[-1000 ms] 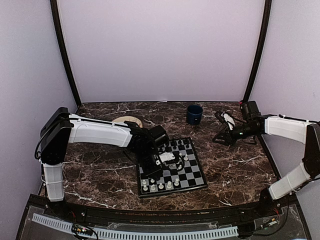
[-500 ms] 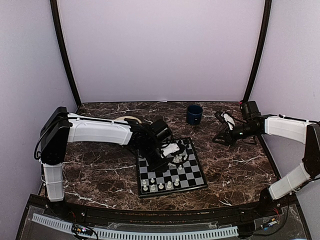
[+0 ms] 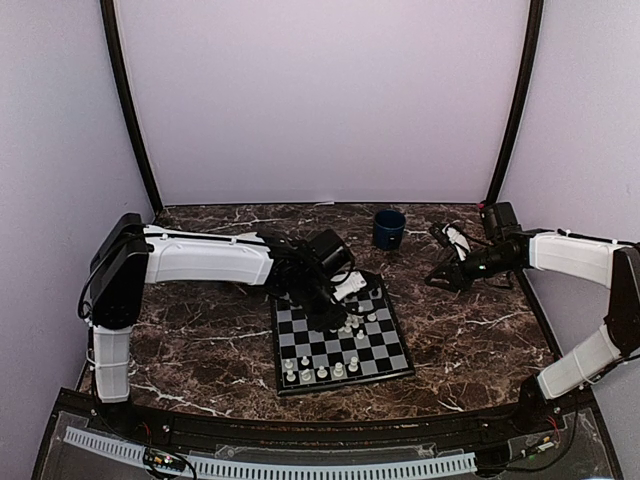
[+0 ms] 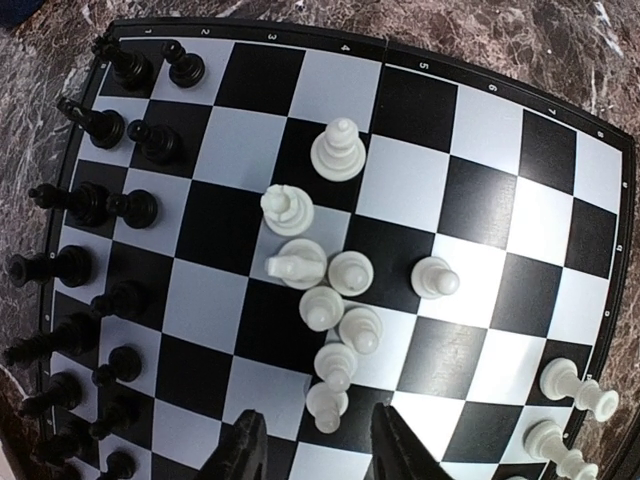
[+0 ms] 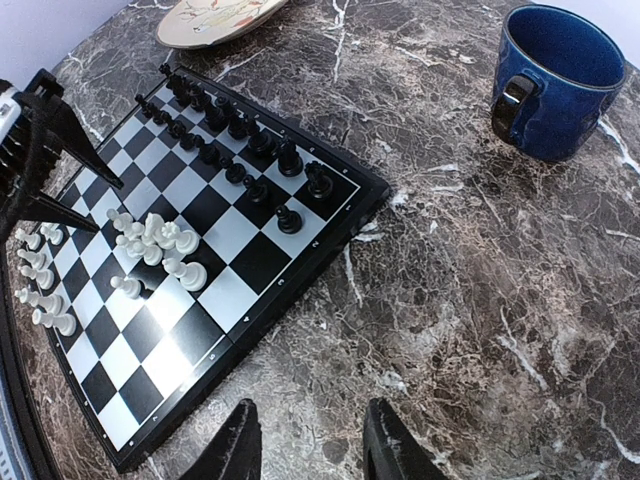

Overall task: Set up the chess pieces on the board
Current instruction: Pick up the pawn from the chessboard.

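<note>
We look from high behind the arm bases down over the whole desk (image 3: 200, 340), the board (image 3: 380, 350) small at centre. Our left wrist view hangs close, nearly straight above the board, with the left gripper (image 4: 318, 420) at 6 o'clock. Our right wrist view slants in from farther off, with the board toward 9 o'clock. All three share the board.

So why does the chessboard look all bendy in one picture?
Left wrist view: the wide lens bows the rim of the chessboard into a curve. Right wrist view: milder bowing, and the blue mug looks sharp. Top external view: the board's edges look straight.
</note>
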`<action>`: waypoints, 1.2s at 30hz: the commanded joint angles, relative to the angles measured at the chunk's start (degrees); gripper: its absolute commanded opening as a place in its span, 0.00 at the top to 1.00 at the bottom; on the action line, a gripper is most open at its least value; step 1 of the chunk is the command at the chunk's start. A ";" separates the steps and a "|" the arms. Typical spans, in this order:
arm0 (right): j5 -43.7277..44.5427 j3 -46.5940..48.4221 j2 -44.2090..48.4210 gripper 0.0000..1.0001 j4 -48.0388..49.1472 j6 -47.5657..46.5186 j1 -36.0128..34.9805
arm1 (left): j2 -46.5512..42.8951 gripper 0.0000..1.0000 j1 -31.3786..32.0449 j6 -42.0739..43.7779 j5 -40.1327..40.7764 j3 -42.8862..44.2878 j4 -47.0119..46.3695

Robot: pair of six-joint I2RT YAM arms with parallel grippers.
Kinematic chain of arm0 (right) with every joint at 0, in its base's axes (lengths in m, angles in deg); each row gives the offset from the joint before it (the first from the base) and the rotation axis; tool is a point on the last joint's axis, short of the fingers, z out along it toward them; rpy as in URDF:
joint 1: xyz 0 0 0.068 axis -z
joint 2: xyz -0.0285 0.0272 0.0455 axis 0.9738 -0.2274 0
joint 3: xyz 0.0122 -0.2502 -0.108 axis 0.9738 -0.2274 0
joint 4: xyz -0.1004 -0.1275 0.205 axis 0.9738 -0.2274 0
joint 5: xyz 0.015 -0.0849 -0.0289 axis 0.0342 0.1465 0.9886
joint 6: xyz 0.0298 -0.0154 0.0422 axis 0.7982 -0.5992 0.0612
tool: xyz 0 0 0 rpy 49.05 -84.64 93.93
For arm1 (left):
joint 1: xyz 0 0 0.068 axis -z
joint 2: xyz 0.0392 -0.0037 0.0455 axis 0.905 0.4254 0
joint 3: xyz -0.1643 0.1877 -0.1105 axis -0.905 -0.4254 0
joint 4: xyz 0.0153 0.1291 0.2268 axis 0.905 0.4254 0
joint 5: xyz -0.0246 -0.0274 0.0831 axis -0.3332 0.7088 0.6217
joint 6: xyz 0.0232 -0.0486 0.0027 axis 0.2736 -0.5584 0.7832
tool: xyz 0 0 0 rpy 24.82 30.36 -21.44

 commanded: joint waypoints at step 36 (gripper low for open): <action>-0.15 1.09 -1.85 0.64 -0.51 -0.89 0.21 | -4.85 0.99 -0.85 0.03 -6.90 -4.64 4.52</action>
